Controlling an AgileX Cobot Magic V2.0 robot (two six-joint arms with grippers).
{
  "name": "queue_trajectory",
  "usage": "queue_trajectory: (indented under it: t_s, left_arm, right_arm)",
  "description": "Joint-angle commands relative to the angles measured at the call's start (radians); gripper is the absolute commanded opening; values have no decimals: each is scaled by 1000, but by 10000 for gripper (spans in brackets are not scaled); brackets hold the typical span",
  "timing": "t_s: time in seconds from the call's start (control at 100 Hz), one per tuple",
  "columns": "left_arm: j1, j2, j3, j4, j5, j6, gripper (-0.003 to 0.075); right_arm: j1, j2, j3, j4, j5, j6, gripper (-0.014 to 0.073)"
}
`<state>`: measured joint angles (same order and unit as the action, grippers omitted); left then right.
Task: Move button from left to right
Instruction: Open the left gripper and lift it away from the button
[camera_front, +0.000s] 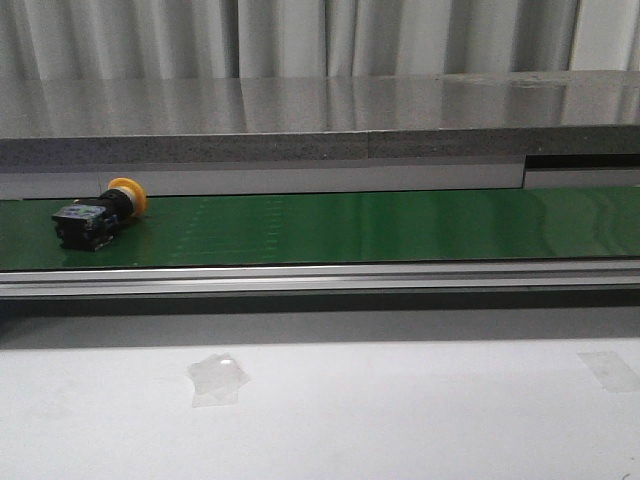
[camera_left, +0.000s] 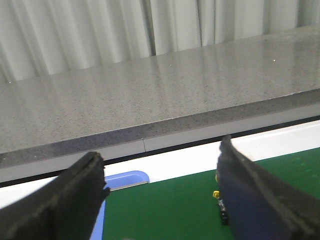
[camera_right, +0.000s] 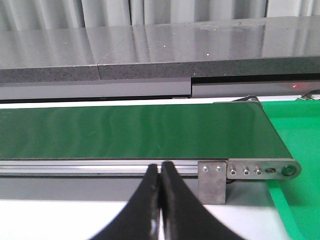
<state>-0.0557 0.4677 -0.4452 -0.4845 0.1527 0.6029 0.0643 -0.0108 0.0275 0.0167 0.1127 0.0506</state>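
Note:
The button (camera_front: 100, 213) lies on its side at the left end of the green conveyor belt (camera_front: 350, 225), yellow-orange head pointing back and right, black body toward the front. In the left wrist view only a small yellow bit and black edge of the button (camera_left: 219, 196) peek out beside one finger (camera_left: 250, 195). My left gripper (camera_left: 159, 151) is open wide above the belt (camera_left: 160, 210), nothing between its jaws. Short of the belt's front rail, my right gripper (camera_right: 160, 168) is shut and empty. Neither gripper appears in the front view.
A grey stone ledge (camera_front: 320, 120) runs behind the belt. A blue tray (camera_left: 125, 179) sits off the belt's left end. The belt's right end has a metal bracket (camera_right: 212, 180), with a green bin (camera_right: 300, 135) beyond it. Tape patches (camera_front: 218, 378) mark the white table.

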Motion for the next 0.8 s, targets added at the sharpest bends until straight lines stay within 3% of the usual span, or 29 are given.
queue_trajectory:
  t_s: [0.0, 0.28, 0.62, 0.69, 0.79]
  left_arm:
    - [17, -52, 12, -21, -56, -34, 468]
    - [103, -187, 114, -21, -63, -63, 463]
    - [104, -194, 114, -21, -63, -63, 457]
    - [104, -194, 114, -21, -63, -61, 427]
    - [104, -194, 114, -21, -63, -61, 325]
  right_arm:
    - [1, -13, -15, 0, -80, -2, -68]
    - [1, -13, -15, 0, -80, -2, -68]
    - [1, -13, -15, 0, -80, -2, -68]
    - [1, -13, -15, 0, -80, -2, -68]
    - [1, -13, -15, 0, -80, -2, -68]
